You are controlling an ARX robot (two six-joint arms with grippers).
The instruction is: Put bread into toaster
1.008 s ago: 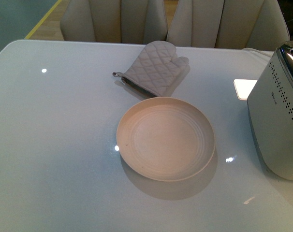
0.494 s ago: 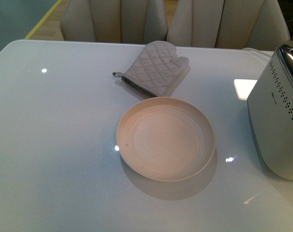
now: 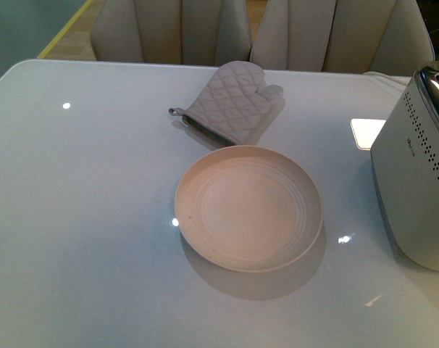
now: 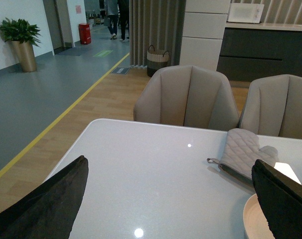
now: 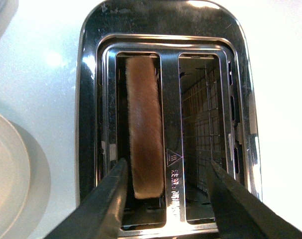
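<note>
The bread (image 5: pixel 143 124) stands on edge inside one slot of the toaster (image 5: pixel 163 30), only its brown crust showing. Just above the chrome top hovers my right gripper (image 5: pixel 166 199), open, its fingers (image 5: pixel 98 209) straddling both slots and touching nothing. The other slot (image 5: pixel 201 124) holds only its wire cage. In the front view the white-grey toaster (image 3: pixel 415 181) sits at the table's right edge, and neither arm appears there. My left gripper (image 4: pixel 166 209) is open over bare tabletop, holding nothing.
An empty cream plate (image 3: pixel 248 208) lies mid-table, its rim (image 4: pixel 253 219) beside the left gripper's finger. A quilted grey oven mitt (image 3: pixel 230 101) lies behind it. Two beige chairs (image 4: pixel 188 97) stand at the table's far edge.
</note>
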